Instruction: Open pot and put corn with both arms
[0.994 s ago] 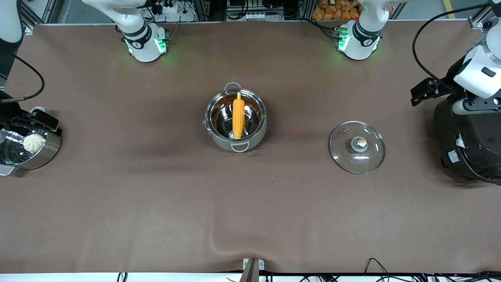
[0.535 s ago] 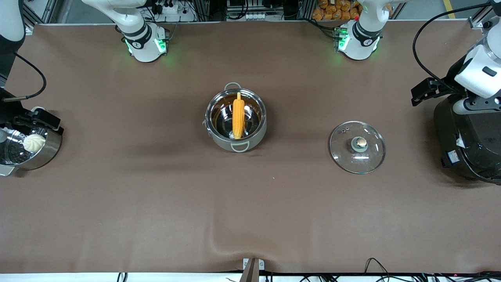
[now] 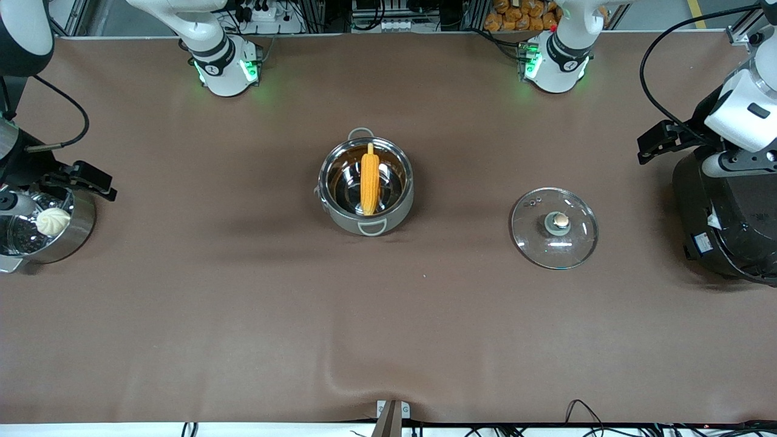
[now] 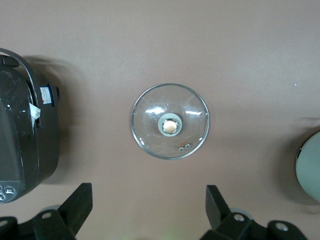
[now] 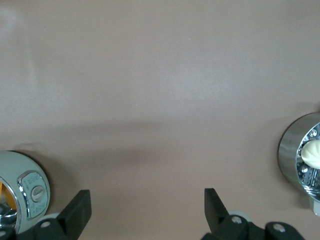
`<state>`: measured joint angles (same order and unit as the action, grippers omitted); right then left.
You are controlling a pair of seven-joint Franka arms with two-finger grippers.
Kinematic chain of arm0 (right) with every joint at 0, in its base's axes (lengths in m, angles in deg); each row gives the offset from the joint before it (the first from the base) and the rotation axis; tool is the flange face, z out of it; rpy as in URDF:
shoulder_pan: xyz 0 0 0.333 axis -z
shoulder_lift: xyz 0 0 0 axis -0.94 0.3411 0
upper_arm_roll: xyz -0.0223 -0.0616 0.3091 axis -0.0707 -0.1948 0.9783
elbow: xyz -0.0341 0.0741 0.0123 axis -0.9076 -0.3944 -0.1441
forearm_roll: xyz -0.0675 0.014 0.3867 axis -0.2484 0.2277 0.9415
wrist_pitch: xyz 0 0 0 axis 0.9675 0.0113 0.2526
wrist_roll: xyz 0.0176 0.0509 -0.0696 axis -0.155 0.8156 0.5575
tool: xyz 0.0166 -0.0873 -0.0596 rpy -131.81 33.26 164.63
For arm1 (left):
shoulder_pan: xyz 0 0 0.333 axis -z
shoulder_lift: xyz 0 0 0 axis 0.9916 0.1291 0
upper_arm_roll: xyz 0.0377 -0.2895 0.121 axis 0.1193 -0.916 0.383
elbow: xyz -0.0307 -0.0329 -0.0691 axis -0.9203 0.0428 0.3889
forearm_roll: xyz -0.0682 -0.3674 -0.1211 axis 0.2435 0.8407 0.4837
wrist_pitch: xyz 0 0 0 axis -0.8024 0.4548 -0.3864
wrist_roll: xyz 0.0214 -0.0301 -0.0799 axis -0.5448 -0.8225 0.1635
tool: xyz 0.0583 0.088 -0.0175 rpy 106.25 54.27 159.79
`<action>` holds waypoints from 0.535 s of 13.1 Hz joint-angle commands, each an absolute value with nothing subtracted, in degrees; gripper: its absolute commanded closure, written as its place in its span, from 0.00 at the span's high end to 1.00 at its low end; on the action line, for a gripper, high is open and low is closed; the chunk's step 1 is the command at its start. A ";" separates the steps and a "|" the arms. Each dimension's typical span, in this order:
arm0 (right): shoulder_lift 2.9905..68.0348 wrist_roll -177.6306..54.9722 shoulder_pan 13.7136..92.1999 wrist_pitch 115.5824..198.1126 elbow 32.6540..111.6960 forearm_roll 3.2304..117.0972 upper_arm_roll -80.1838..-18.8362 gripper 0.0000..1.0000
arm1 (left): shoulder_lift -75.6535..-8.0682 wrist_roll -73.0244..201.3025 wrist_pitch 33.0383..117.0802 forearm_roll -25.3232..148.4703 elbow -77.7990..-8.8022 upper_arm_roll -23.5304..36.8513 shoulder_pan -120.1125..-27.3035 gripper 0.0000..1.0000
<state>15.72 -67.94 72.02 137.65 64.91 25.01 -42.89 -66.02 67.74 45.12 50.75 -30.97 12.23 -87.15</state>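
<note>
Desk (image 3: pixel 243 315): brown cloth cover, wrinkle at edge nearest front camera. Pot (image 3: pixel 366 185) at centre, lid off, standing directly on cloth. Glass lid (image 3: pixel 554 227) flat on cloth, knob up, well apart from pot toward left arm's end, slightly nearer front camera. Black rice cooker (image 3: pixel 725 218) at left arm's end, near lid. Steamer pot (image 3: pixel 45 227) at right arm's end, well apart from pot. Two arm bases along edge farthest from front camera.

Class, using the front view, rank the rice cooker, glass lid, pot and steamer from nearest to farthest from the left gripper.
1. Rice cooker, right under the left gripper.
2. Glass lid, on the table beside the cooker.
3. Pot, mid-table, holding the corn.
4. Steamer, at the right arm's end.
</note>
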 commanded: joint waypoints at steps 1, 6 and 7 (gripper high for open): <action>13.19 -68.73 72.34 134.93 67.02 26.13 -42.65 1.00 | -65.99 66.56 43.94 51.44 -30.34 12.15 -87.33 1.00; 12.93 -68.65 72.43 134.22 66.93 26.04 -42.65 1.00 | -65.90 66.83 43.94 51.88 -30.34 12.15 -87.24 1.00; 12.93 -68.73 72.43 133.87 66.85 26.04 -42.65 1.00 | -65.81 66.74 43.94 52.05 -30.34 12.15 -87.24 1.00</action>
<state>14.95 -68.02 72.03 134.24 64.95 25.04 -42.88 -65.97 67.74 44.98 50.75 -30.97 12.22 -87.14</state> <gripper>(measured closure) 0.000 0.000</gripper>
